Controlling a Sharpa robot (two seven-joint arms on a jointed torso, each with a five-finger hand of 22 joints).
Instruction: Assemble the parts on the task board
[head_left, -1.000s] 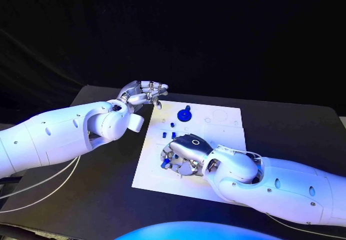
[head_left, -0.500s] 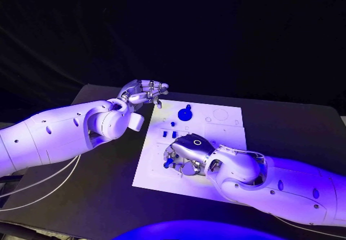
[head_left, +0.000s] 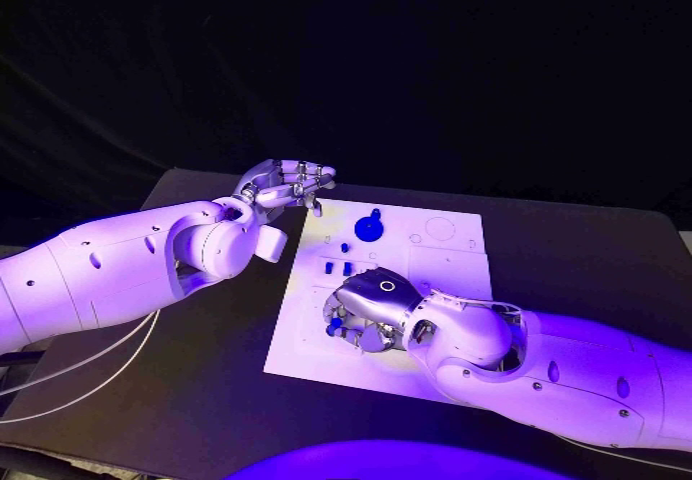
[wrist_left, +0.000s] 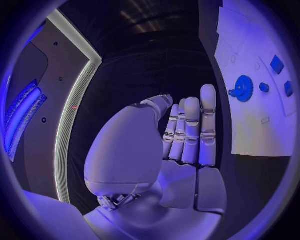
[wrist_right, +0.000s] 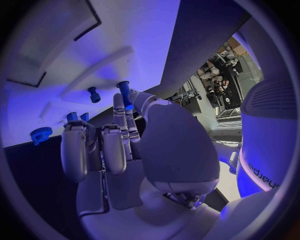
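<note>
Fingers (wrist_right: 128, 107) of right hand (head_left: 372, 305) pinch blue peg (wrist_right: 123, 90).

Black table (head_left: 173, 400); dark backdrop beyond

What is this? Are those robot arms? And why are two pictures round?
Yes, it is a robot with two white arms and silver hands. One camera on its head looks down at a black table. The round pictures come from cameras at its wrists. On the table lies a white task board with small blue parts, like a blue gear. The right hand is over the board, pinching a blue peg. The left hand hovers beside the board, holding nothing.
</note>
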